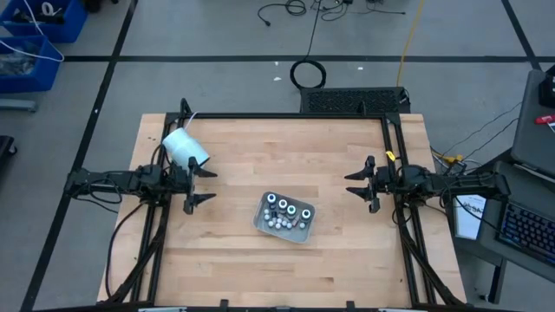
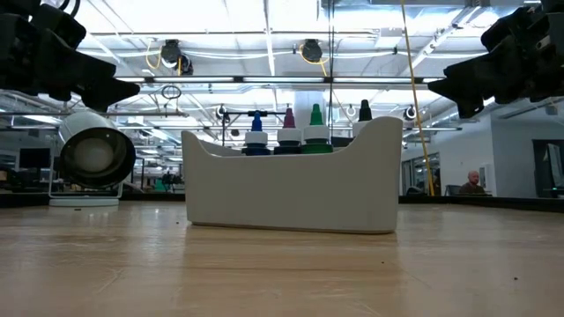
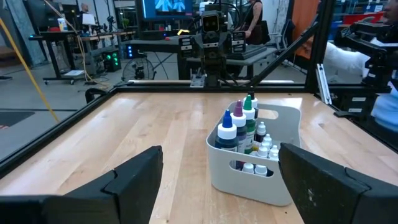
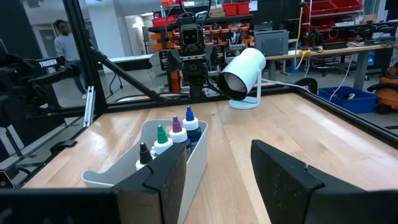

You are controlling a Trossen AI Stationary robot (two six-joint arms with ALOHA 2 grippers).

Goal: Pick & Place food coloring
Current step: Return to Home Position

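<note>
Left hand (image 1: pixel 213 185), right hand (image 1: pixel 348 185) splayed edgeward; bin (image 1: pixel 257 218) between

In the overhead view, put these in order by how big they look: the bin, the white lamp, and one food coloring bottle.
1. bin, largest
2. white lamp, somewhat smaller
3. food coloring bottle, by far the smallest; all four bottles look alike
</note>
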